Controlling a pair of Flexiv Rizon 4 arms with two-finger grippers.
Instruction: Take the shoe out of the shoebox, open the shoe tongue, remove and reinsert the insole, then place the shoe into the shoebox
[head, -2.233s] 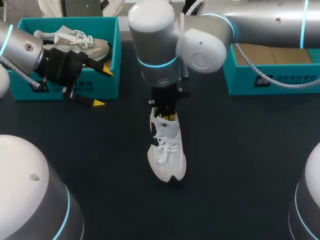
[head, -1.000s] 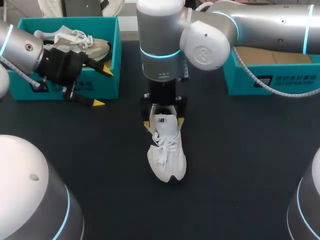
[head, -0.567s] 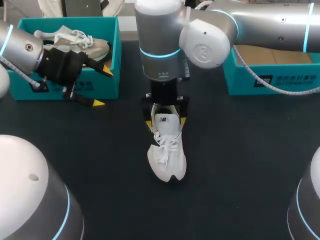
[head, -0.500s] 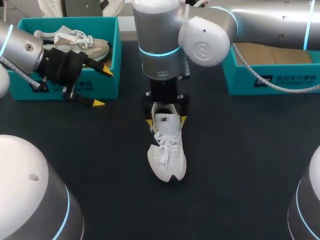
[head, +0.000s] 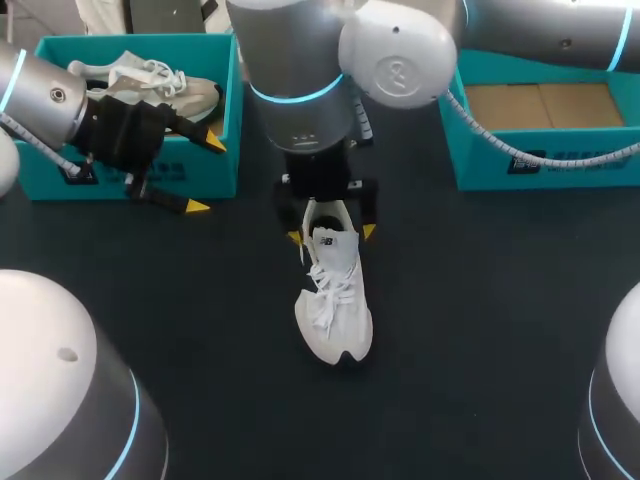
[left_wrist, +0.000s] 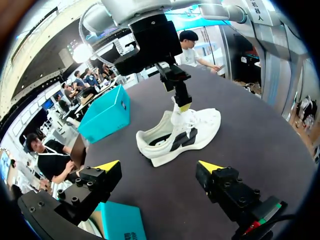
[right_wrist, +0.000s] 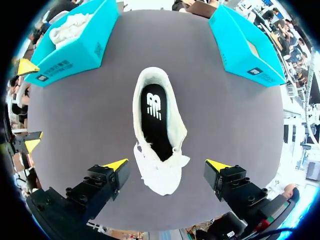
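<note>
Straddling the heel end of the white shoe (head: 335, 305) from above, the right gripper (head: 332, 234) stands wide, one yellow tip on each side of the upper. In the right wrist view both tips hang apart from the shoe and grasp nothing. Whether the finger seen from the left wrist grazes the raised tongue cannot be told.

The shoe stands on its sole near the middle of the table (head: 480, 330), toe toward the near edge and heel toward the far edge. The black insole (right_wrist: 155, 117) shows lying inside its opening.

The left gripper (head: 206, 175) is also spread wide and holds nothing. It hangs just before the front wall of the left shoebox (head: 60, 50), by that box's inner corner. This teal box sits at the table's far left corner with a second shoe (head: 150, 78) in it.

The right shoebox (head: 545, 160) sits at the far right corner, its brown floor showing. Dark table surface runs on both sides of the shoe and on to the near edge, well apart from both boxes.
</note>
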